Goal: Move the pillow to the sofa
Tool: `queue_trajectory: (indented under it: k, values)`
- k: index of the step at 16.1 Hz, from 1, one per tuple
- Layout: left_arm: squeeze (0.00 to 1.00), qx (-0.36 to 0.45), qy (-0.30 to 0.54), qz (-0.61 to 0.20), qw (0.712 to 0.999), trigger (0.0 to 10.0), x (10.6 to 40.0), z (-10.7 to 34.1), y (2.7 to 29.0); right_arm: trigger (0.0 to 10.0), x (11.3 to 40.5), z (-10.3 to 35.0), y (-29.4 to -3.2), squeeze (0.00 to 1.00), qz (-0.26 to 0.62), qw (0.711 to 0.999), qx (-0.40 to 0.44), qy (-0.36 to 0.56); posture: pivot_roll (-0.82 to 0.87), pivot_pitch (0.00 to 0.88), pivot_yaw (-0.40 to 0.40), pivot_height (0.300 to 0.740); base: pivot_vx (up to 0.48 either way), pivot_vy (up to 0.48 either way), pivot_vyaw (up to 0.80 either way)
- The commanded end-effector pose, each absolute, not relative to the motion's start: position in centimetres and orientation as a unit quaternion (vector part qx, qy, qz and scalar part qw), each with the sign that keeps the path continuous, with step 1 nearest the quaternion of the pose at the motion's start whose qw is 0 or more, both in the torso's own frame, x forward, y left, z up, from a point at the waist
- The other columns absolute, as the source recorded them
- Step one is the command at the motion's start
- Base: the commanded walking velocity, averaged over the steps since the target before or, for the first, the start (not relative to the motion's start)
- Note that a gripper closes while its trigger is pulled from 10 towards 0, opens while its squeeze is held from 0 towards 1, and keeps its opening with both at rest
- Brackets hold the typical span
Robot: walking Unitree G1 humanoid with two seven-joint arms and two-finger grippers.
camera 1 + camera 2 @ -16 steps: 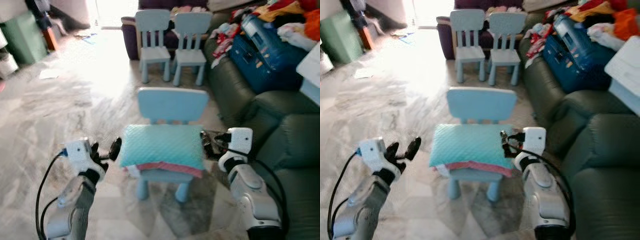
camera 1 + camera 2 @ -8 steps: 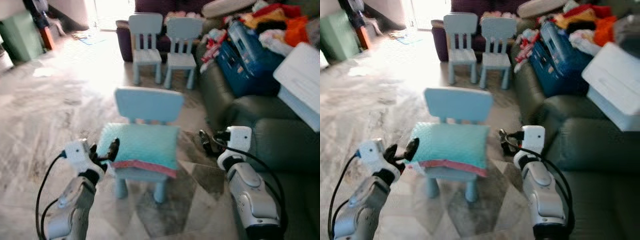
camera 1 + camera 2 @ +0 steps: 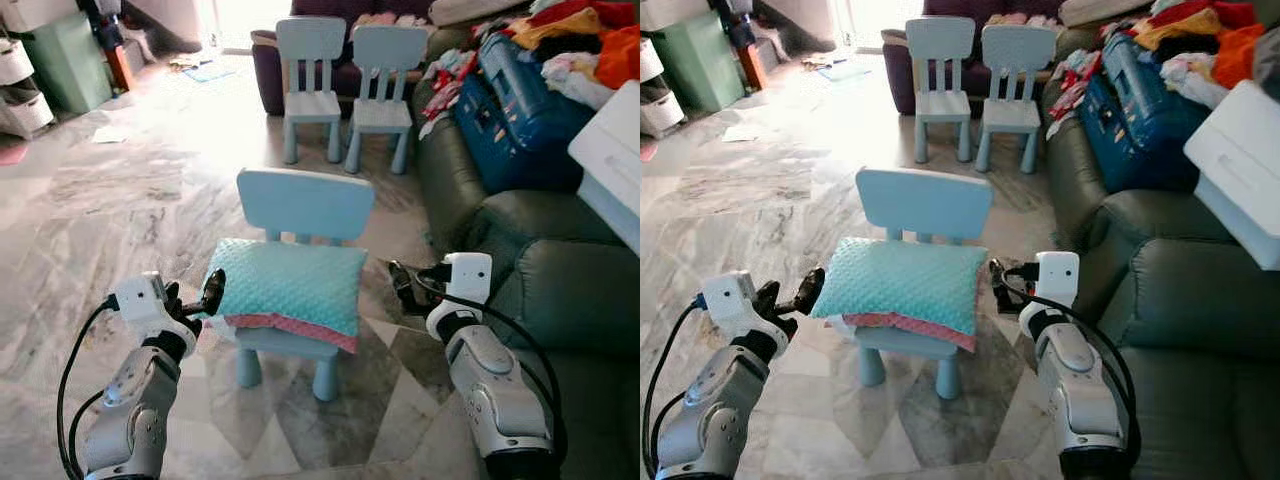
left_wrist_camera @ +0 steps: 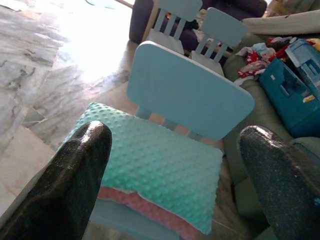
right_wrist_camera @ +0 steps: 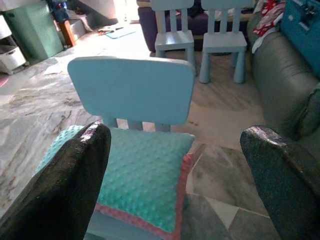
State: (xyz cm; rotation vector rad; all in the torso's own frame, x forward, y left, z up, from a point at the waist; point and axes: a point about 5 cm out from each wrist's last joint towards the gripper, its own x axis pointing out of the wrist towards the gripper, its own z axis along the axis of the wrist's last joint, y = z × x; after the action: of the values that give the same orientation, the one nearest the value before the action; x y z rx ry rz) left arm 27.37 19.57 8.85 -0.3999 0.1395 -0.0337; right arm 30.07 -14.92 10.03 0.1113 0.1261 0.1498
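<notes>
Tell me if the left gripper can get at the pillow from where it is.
Probably yes: the left gripper is open beside the pillow on the chair, with nothing between them.

Since 1 second ago the camera has swung, so the whole scene sits differently in the head views. Against the pillow itself, the left tool remains at its left end, while the right tool now stands slightly clear of its right end instead of against it.
</notes>
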Motion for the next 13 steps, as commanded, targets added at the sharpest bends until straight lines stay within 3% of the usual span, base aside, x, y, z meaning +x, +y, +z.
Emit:
queue_trajectory:
  k: [1, 13]
  values:
    - [0.0, -0.203, 0.082, -0.014, 0.976, 10.0, 27.32, 8.41, 19.75, 10.0, 30.24, 10.39, -14.86, 0.0, 0.076, 0.994, 0.055, 0.059, -0.13, 0.051, -0.027, 0.74, 0.0, 0.0, 0.0]
    - [0.0, -0.214, 0.064, -0.028, 0.974, 10.0, 26.94, 8.71, 20.0, 10.0, 30.07, 11.26, -13.92, 0.0, 0.114, 0.992, 0.048, 0.035, -0.13, 0.052, -0.032, 0.74, 0.02, 0.0, 0.0]
